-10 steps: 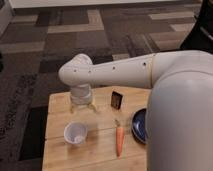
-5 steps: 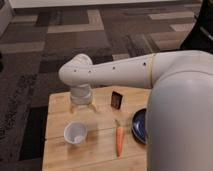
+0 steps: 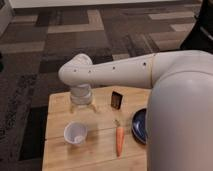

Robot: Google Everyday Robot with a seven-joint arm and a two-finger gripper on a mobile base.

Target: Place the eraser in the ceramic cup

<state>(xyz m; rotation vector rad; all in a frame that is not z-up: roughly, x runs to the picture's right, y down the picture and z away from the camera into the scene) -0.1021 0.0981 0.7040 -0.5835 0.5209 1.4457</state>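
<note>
So the ceramic cup (image 3: pixel 75 132) sits upright on the wooden desk (image 3: pixel 95 152), toward the front-left part of it, with its round mouth open to the camera. I'll use it as my reference for everything else.

The claw (image 3: pixel 82 106) hangs behind the cup, farther from the camera and a touch to the right in the view. It points down at the desk from the end of the big white arm (image 3: pixel 115 72) that reaches in from the right. How high it is over the wood I can't say, nor whether it actually touches. How far open it is, honestly can't tell from this angle, nor whether it has hold of anything.

The eraser (image 3: pixel 117 99) is behind the cup and off to the right, standing on edge on the desk. It's a small dark block with a brownish face toward the camera. Relative to the claw, it's to the right in the view. It's near the claw in the view but clearly apart, with a strip of bare wood between them. So the eraser is not in the claw and not in the cup.

Right of the cup lies a carrot (image 3: pixel 119 140), lengthwise away from the camera. Farther right of the cup than that is a dark blue plate (image 3: pixel 139 125), partly hidden behind the robot's white body (image 3: pixel 180 115). The carrot is just beside the plate, and I can't tell whether they touch.
</note>
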